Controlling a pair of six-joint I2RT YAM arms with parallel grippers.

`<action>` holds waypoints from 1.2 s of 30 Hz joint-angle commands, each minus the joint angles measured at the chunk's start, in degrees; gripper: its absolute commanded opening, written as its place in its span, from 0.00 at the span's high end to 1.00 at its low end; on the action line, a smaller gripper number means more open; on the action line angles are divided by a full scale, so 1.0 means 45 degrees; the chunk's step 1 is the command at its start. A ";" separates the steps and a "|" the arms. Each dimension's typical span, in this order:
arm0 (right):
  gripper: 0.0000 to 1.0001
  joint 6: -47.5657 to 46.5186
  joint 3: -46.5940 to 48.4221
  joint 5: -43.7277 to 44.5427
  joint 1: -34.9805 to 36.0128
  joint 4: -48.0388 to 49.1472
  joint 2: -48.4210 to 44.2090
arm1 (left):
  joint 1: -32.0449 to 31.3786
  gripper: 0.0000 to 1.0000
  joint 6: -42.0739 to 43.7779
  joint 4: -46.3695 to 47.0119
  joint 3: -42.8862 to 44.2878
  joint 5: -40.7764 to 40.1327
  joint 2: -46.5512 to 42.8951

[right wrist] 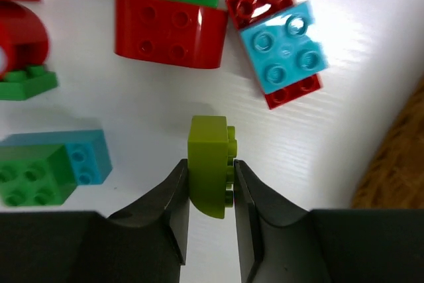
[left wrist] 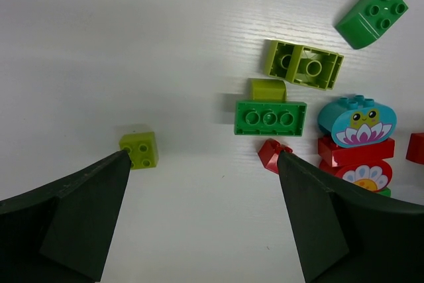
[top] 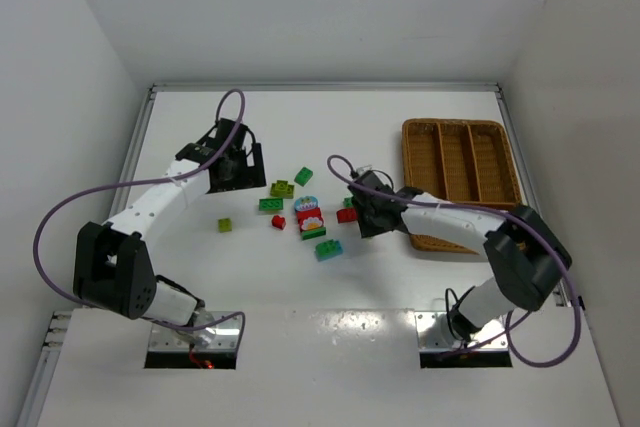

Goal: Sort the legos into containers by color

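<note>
Tabletop point(left wrist: 132, 44) shows wide between fingers of the released left gripper point(left wrist: 202, 156); right gripper point(right wrist: 211, 171) clenches a lime brick point(right wrist: 207, 154) (wicker tray point(right wrist: 397, 170) edge near).

There is a lime brick point(right wrist: 211, 164), red brick point(right wrist: 169, 31), teal brick point(right wrist: 285, 48) and brown woven tray point(top: 458, 125).

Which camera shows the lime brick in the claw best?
The right wrist view. The lime brick sits big and in the middle there, pinched on its side between the right claw's fingers. In the top view the claw covers it. The left wrist view shows other lime bricks, not this one.
</note>
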 commanded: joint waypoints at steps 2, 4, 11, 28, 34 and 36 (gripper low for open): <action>0.75 0.0357 0.1393 0.1009 -0.0643 -0.0953 -0.2200 | -0.0029 0.00 -0.0172 0.0224 0.0238 -0.0370 -0.0434; 0.75 0.0610 0.1802 0.0621 -0.2124 -0.0761 -0.2731 | -0.0029 0.00 -0.0174 0.0340 0.0238 -0.0372 -0.0571; 0.75 0.1157 0.4009 0.0050 -0.5779 -0.0719 -0.0512 | -0.0029 0.00 -0.0174 0.0341 0.0375 0.0019 -0.0434; 0.36 0.1491 0.7700 0.0444 -0.8068 -0.0404 0.3785 | -0.0029 0.00 -0.0056 0.0205 0.0258 -0.0176 -0.0434; 0.13 0.1334 0.8330 0.1341 -0.7600 -0.0937 0.3285 | -0.0029 0.00 -0.0173 0.0088 0.0258 -0.0526 -0.0551; 0.17 0.1062 0.7550 0.1458 -0.7230 -0.0526 0.2196 | -0.0029 0.00 -0.0348 0.0087 0.0122 -0.0877 -0.0551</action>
